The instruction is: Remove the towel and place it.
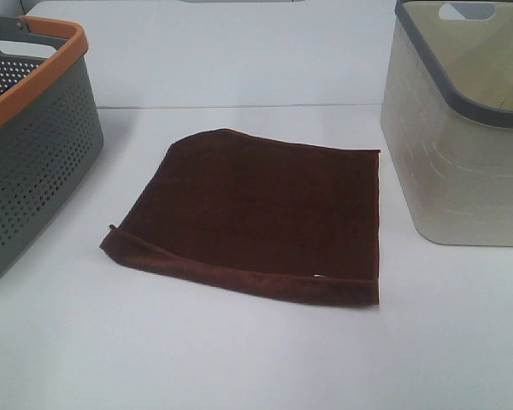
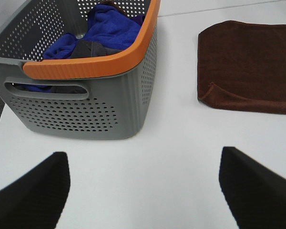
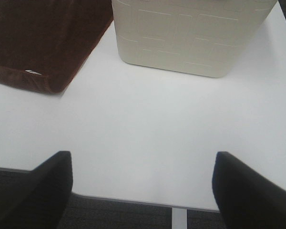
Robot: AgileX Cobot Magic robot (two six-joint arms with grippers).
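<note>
A dark brown folded towel [image 1: 256,218] lies flat on the white table, between two baskets. It also shows in the left wrist view [image 2: 250,64] and in the right wrist view [image 3: 43,40]. My left gripper [image 2: 143,191] is open and empty, well above the table near the grey basket. My right gripper [image 3: 140,191] is open and empty, over the table's front edge, in front of the beige basket. Neither gripper shows in the exterior high view. Neither touches the towel.
A grey perforated basket with an orange rim [image 1: 30,128] stands at the left; in the left wrist view [image 2: 93,64] it holds blue and dark cloths [image 2: 107,28]. A beige basket with a grey rim [image 1: 462,128] stands at the right, also in the right wrist view [image 3: 190,33].
</note>
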